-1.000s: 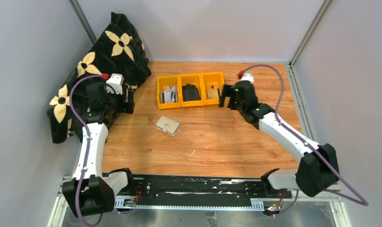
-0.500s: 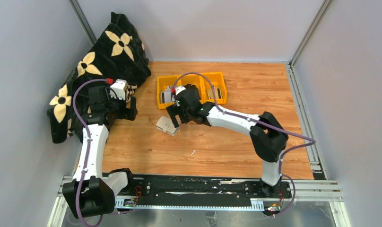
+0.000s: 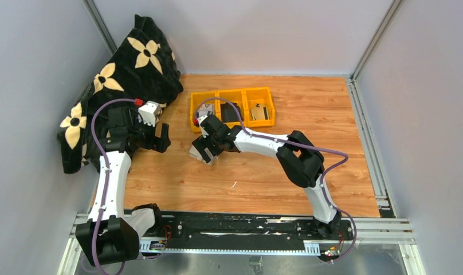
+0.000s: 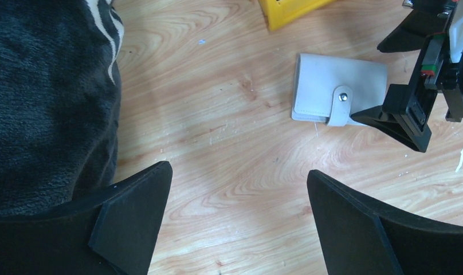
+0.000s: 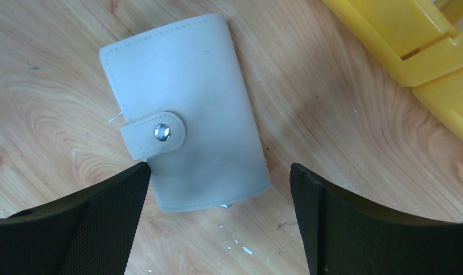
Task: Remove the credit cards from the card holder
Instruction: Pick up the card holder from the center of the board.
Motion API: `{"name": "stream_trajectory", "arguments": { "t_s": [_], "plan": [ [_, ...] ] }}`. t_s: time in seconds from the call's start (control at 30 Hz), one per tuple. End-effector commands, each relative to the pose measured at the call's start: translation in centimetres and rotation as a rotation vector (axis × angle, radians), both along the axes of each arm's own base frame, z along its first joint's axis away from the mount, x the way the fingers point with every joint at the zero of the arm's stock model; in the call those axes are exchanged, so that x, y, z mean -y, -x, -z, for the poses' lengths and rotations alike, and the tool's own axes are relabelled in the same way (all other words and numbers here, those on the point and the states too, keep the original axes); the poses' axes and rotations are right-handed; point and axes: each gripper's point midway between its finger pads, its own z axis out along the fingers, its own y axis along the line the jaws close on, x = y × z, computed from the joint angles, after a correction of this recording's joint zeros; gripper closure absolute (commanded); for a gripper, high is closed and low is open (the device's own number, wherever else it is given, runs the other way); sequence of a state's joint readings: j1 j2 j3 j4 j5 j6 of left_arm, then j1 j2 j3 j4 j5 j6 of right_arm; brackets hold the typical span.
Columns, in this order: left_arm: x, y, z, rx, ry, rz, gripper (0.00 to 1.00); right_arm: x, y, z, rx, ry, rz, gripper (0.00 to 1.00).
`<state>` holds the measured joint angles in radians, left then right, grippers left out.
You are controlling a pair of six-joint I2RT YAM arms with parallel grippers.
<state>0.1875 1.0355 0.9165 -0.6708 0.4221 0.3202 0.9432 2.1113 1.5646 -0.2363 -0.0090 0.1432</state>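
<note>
Yellow bins [image 3: 244, 90] near black floral blanket [image 3: 132, 63] on wooden table [image 3: 309, 109].

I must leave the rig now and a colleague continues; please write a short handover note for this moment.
Left gripper: open, empty, hovering over the table beside the black cloth.
Right gripper: open, empty, low over the card holder.
Card holder: flat on the table before the yellow bins, closed, snap tab fastened.
Done: approach only.
To do: unsnap, open, pull out the credit cards, hidden now.
</note>
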Motion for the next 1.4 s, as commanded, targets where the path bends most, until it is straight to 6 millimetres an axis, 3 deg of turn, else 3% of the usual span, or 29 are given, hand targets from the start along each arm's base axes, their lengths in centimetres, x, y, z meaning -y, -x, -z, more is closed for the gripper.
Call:
{"name": "stream_trajectory", "arguments": {
  "t_s": [0.0,0.23,0.53,0.87,1.0,1.13,1.37],
  "plan": [
    [0.4,0.3,-1.4,0.025,0.002,0.041,0.00,-0.8,1.2,0.9,-0.026,0.018,-0.103,0.05],
    [0.7,0.3,-1.9,0.020,0.014,0.046,0.00,-1.0,2.3,2.7,-0.074,0.025,-0.166,0.05],
    [0.8,0.1,-2.6,0.021,0.027,0.045,0.00,-0.8,3.1,3.3,-0.020,0.050,-0.172,0.05],
    [1.3,0.0,-2.8,0.014,0.059,0.049,0.00,0.3,3.6,3.1,0.180,0.145,-0.118,0.24],
    [1.8,0.0,-3.0,0.004,0.096,0.055,0.00,0.0,3.6,1.2,0.199,0.089,-0.093,0.32],
    [2.6,-0.1,-3.9,-0.007,0.154,0.060,0.00,-1.2,4.2,-2.7,0.209,-0.067,-0.069,0.33],
    [5.2,0.0,-7.3,-0.014,0.342,0.088,0.00,-2.1,5.0,-9.9,0.260,-0.285,-0.040,0.34]
  ]
}}
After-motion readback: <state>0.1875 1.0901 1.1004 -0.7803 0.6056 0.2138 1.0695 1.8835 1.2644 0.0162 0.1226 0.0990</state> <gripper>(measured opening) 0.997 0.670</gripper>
